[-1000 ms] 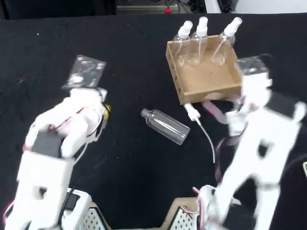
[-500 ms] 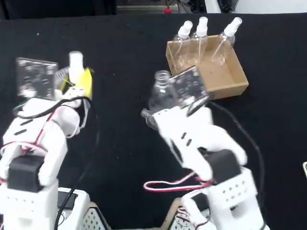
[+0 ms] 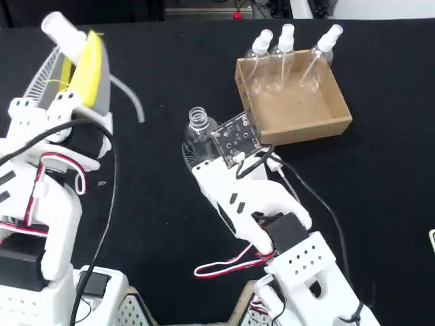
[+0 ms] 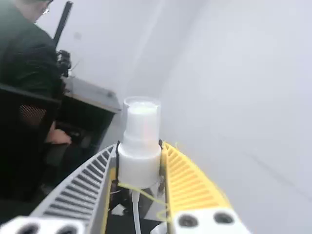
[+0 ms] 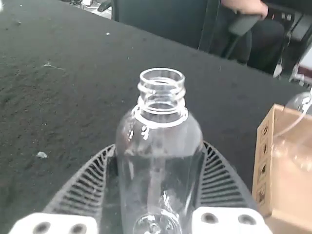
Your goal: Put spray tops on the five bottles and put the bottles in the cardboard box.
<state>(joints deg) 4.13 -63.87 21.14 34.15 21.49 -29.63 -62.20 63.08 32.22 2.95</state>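
My left gripper [image 3: 68, 35] is raised high at the far left, shut on a white spray top [image 3: 57, 27] whose thin tube [image 3: 128, 96] hangs free. In the left wrist view the spray top [image 4: 140, 141] stands upright between the grey and yellow fingers [image 4: 185, 170]. At the table's middle my right gripper [image 3: 198, 141] is shut on a clear open-necked bottle [image 3: 197, 122], held upright. The right wrist view shows the bottle [image 5: 161, 146] between the fingers [image 5: 92, 180]. The cardboard box [image 3: 319, 125] at the back right holds three bottles [image 3: 280, 61] with spray tops.
Another white spray top [image 3: 274, 164] lies on the black table beside the right arm, in front of the box. The box's near wall [image 5: 273, 161] is close to the held bottle. Both arm bases stand at the near edge.
My left gripper rose and swung toward the far left with the spray top. My right gripper shifted left with the bottle, away from the box.
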